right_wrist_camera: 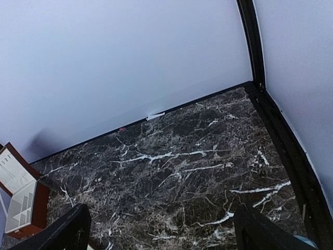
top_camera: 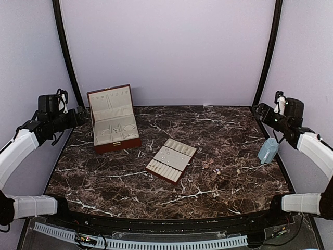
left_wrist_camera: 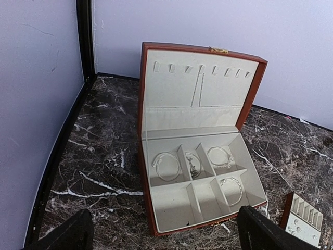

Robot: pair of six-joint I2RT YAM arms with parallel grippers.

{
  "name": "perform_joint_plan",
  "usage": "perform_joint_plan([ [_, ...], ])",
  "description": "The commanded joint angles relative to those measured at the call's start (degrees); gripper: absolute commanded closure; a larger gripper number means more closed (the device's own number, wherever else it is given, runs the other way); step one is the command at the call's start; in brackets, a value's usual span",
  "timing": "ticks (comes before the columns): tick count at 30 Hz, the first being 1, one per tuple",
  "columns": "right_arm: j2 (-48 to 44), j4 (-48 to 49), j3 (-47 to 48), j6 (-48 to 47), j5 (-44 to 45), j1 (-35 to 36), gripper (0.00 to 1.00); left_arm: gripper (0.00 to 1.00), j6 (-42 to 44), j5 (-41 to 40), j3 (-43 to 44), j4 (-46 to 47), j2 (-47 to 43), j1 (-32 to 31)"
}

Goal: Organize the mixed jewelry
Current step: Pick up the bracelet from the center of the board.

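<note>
L gripper (left_wrist_camera: 164,237) is hovering wide open & empty near the open jewelry box (left_wrist_camera: 171,107) at far left; R gripper (right_wrist_camera: 161,232) is gaping wide too, holding nothing. Mixed jewelry (top_camera: 218,171) is lying loose on marble table (top_camera: 104,182) just right of slotted tray (top_camera: 161,176); bracelets (left_wrist_camera: 166,166) are sitting in box compartments

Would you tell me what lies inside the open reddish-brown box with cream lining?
Three silvery hoops and a chain piece lie in its compartments; a thin chain hangs in the lid. The lid pocket hides anything inside.
</note>
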Motion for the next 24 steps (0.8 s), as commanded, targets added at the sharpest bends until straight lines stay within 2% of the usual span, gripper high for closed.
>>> perform_joint_plan([
  [1,0.41,-5.77,3.18,-4.28,-2.29,2.25,0.05,0.01,-0.09,1.5,-0.44,-0.37,-1.52,0.34],
  [9,5.14,-16.21,8.34,-7.8,0.06,14.07,0.2,0.01,3.65,12.26,2.63,3.61,2.63,0.38],
  [16,10.42,-22.97,9.23,-7.15,9.63,24.66,0.33,0.01,-1.67,19.08,6.26,8.01,3.59,0.38],
  [20,10.99,-24.7,6.56,-3.77,13.55,30.45,0.38,0.01,-1.9,19.07,5.39,9.25,4.24,0.38],
  [24,11.47,-24.28,3.51,1.81,13.49,35.37,0.41,0.01,-1.33,18.52,3.29,10.73,4.25,0.38],
])
